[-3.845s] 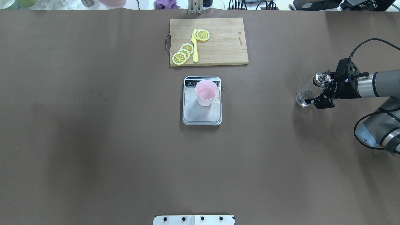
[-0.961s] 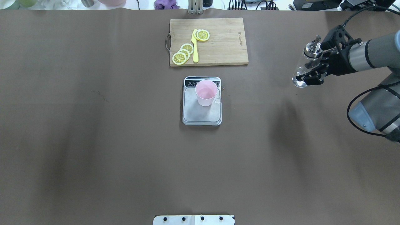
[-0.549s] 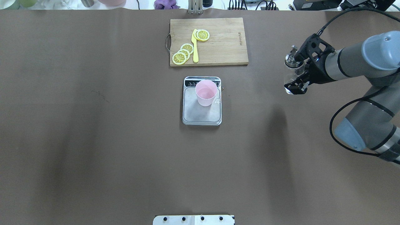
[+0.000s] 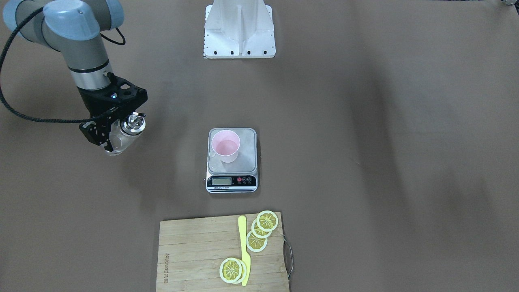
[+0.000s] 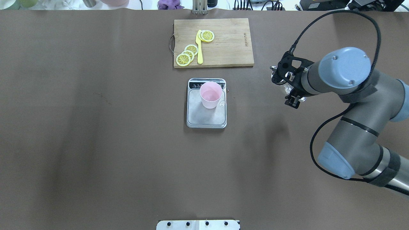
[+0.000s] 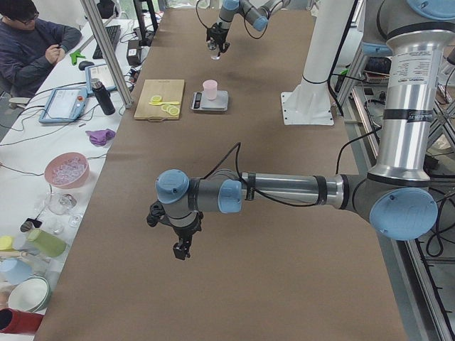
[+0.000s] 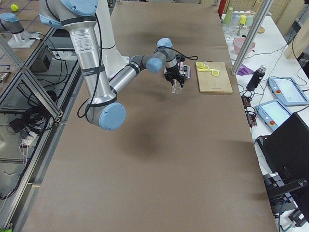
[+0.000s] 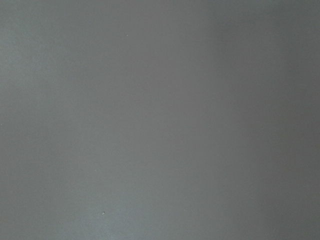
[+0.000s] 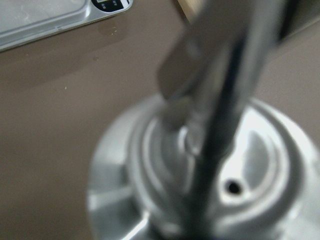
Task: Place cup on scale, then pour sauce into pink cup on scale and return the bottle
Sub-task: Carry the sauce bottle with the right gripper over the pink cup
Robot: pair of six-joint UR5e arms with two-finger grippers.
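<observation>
The pale pink cup (image 5: 210,94) stands upright on the far part of the scale (image 5: 206,118), near its display; it also shows in the front view (image 4: 225,147) on the scale (image 4: 232,162). My right gripper (image 4: 110,140) is shut on the clear glass bottle (image 4: 121,141), held above the table to the right of the scale, with its silver cap (image 4: 134,124) tilted toward the scale. In the overhead view my right gripper (image 5: 291,95) mostly hides the bottle. The sauce inside is barely visible. My left gripper (image 6: 181,249) hangs over bare table; I cannot tell its state.
A wooden cutting board (image 5: 223,48) with lemon slices (image 5: 187,55) and a yellow knife (image 5: 199,48) lies beyond the scale. The right wrist view shows the blurred bottle cap (image 9: 210,180) and a scale corner (image 9: 45,17). The left wrist view shows only brown table.
My right arm has lifted the bottle from the table's right side and carried it left toward the scale. The cup and scale have not moved.
</observation>
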